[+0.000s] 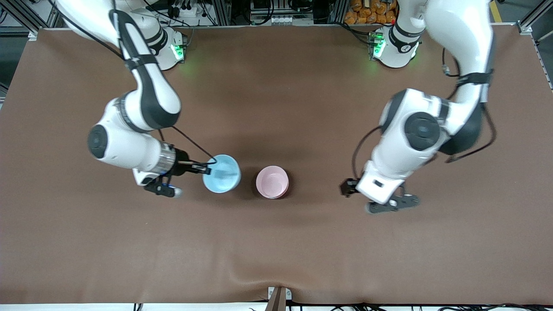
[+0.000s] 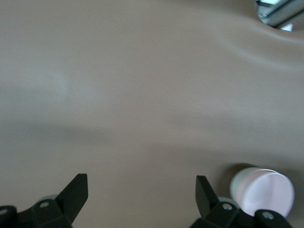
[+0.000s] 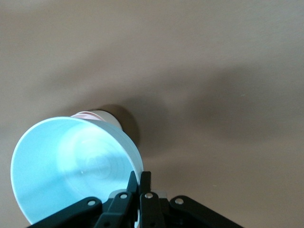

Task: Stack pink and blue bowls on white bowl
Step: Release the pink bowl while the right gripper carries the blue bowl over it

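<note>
Blue bowl in the right jaws, pink bowl just beside it toward the left arm's end.

Your right gripper [image 1: 203,169] has its jaws clamped on the rim of the blue bowl [image 1: 222,173], which is tilted with its opening toward the wrist camera, and seems to be held up off the bench [image 1: 276,242]; the pink bowl [image 1: 272,182] sits next to it on the side of the left arm, with a small gap between them. The pink one looks already nested on a pale, probably white bowl [image 2: 240,183] whose wall shows under it in the left wrist view. So your move is likely sideways and then down, rim levelled. Nothing lies between the two. Your left gripper [image 1: 380,202] is moving over bare bench, jaws wide apart, well clear of the stack.
</note>
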Robot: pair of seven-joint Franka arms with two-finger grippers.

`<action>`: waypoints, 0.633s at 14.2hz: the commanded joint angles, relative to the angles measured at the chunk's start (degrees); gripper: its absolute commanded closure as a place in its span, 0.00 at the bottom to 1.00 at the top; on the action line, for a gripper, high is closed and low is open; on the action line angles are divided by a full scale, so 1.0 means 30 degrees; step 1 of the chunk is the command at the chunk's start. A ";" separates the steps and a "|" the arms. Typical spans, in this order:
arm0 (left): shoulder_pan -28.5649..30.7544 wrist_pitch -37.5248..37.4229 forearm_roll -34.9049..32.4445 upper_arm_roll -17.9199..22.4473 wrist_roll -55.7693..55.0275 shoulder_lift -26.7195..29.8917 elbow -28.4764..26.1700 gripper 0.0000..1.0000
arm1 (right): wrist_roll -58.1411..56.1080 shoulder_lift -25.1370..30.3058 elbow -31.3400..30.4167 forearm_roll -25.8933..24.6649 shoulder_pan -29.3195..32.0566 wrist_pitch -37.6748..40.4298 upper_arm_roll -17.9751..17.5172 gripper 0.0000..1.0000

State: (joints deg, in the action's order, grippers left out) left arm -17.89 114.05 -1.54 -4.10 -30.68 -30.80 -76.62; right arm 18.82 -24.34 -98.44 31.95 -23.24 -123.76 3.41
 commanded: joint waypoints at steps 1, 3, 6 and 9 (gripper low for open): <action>0.1124 -0.0865 -0.0366 -0.0157 0.0936 0.1035 -0.0417 0.00 | 0.1368 -0.0586 0.0000 0.0629 -0.1274 -0.1514 0.0180 1.00; 0.2294 -0.1800 -0.0366 -0.0186 0.2889 0.1883 -0.0446 0.00 | 0.2276 -0.1025 0.0029 0.0658 -0.1920 -0.2481 0.0180 1.00; 0.5076 -0.3383 -0.0103 -0.1062 0.6408 0.3172 -0.0446 0.00 | 0.3070 -0.1408 0.0000 0.0920 -0.2858 -0.3277 0.0180 1.00; 0.5637 -0.4732 -0.0102 -0.0860 0.7617 0.4432 -0.0446 0.00 | 0.3802 -0.1438 0.0000 0.1039 -0.3415 -0.3364 0.0180 1.00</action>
State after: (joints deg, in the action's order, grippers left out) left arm -1.92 102.28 -1.54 -5.86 -9.24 -20.97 -76.58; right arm 28.71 -28.86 -98.54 33.32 -32.13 -133.31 3.41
